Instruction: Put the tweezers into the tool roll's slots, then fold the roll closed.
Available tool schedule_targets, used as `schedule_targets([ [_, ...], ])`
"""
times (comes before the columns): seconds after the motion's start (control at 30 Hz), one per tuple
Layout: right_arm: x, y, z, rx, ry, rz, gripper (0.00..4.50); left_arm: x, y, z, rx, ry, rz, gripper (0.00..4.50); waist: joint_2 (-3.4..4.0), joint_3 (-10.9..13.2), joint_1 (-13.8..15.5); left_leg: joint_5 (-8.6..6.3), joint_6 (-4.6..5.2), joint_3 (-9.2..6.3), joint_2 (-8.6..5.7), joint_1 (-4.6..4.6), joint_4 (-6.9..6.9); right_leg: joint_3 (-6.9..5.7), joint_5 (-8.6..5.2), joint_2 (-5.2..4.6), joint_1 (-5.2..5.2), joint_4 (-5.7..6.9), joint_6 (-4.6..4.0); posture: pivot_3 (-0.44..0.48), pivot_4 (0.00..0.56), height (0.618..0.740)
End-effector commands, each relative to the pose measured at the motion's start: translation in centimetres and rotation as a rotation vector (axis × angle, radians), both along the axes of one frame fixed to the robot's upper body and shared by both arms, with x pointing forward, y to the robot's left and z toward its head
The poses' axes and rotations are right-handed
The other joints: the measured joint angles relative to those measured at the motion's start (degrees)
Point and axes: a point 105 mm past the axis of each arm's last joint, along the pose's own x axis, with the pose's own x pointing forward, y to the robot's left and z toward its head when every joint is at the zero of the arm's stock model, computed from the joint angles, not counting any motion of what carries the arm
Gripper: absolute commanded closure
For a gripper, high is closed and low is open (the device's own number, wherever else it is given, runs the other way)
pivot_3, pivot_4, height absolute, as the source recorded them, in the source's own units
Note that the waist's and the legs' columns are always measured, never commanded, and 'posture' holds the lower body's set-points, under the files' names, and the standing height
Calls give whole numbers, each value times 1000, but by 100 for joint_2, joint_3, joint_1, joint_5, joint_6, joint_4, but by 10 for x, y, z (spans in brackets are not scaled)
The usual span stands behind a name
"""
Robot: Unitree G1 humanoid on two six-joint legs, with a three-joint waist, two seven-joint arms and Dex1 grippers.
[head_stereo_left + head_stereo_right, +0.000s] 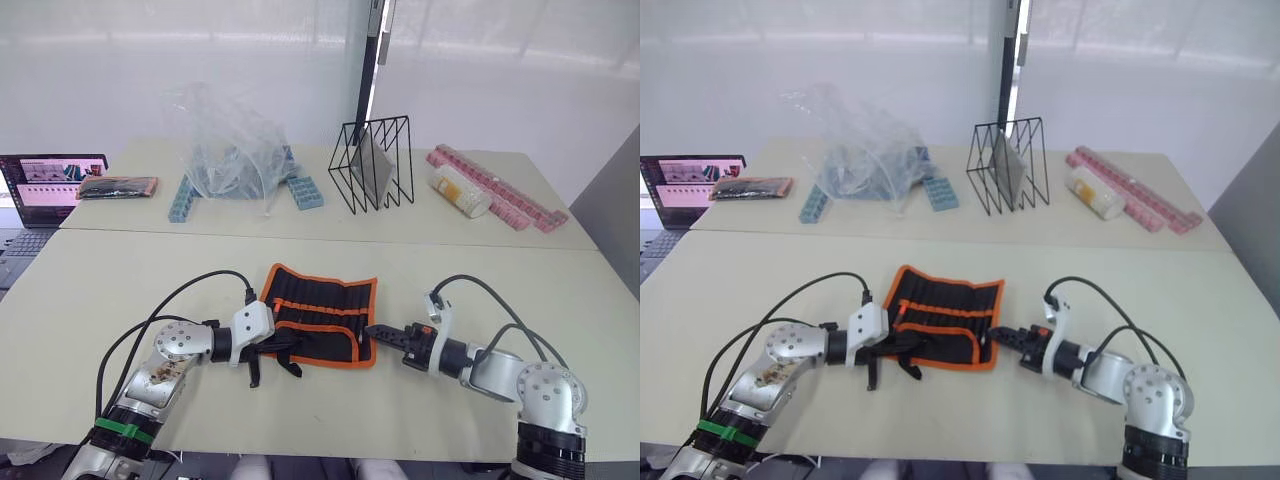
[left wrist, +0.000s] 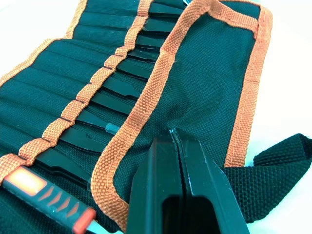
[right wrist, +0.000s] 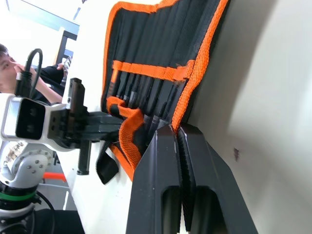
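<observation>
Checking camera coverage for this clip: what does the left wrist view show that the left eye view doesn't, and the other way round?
Left wrist view: the tweezers seated in the slots under the orange strip, an orange-handled tool, and the left gripper with fingers shut on the folded flap.

Left eye view: the right gripper at the roll's other edge, a wire rack, a plastic bag, pink trays and a laptop.

Both: the tool roll, still open, and its black strap.
</observation>
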Motion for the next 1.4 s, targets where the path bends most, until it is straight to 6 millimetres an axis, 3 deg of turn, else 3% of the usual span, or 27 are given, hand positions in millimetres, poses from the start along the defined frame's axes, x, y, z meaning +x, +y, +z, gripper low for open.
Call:
schedule_targets([
  [0.03, 3, 16, 28, 55, -85, 42, 4429, -5, 4, -19, 53, 70, 11, 4500, 5, 3, -15, 0, 0, -1, 0, 0, -1, 0, 0, 0, 0, 0, 0, 0, 150, 720],
  [0.33, -2, 46, 29, 25, -67, 97, 4429, -6, 5, -18, 55, 70, 13, 4500, 8, 4, -7, 0, 0, -11, -3, -18, -8, -4, -1, -2, -9, -12, 3, 0, 150, 720],
  [0.6, 1, 63, 5, -96, -11, 92, 4429, -5, 5, -18, 57, 68, 14, 4500, 8, 4, -11, 0, 0, -14, -3, -21, -8, -7, -1, -3, -11, -12, 3, 0, 150, 720],
  [0.87, 10, 67, -10, -153, 14, 58, 4429, -5, 8, -17, 59, 66, 19, 4500, 8, 3, -10, 0, 0, -16, -3, -24, -8, -10, -1, -3, -13, -13, 4, 0, 150, 720],
  [1.13, 13, 65, -4, -36, 25, 53, 1977, -7, 10, -17, 64, 68, 23, 4500, 8, 3, -66, 0, 0, -27, -3, -24, -8, -21, -2, -3, -8, -12, 3, 0, 150, 720],
  [1.4, 27, 52, -14, -1, 58, 41, 1977, -6, 12, -16, 70, 68, 22, 4500, 9, 3, -125, 0, 0, -44, -5, -25, -6, -34, -2, -4, -1, -13, 3, 0, 150, 720],
])
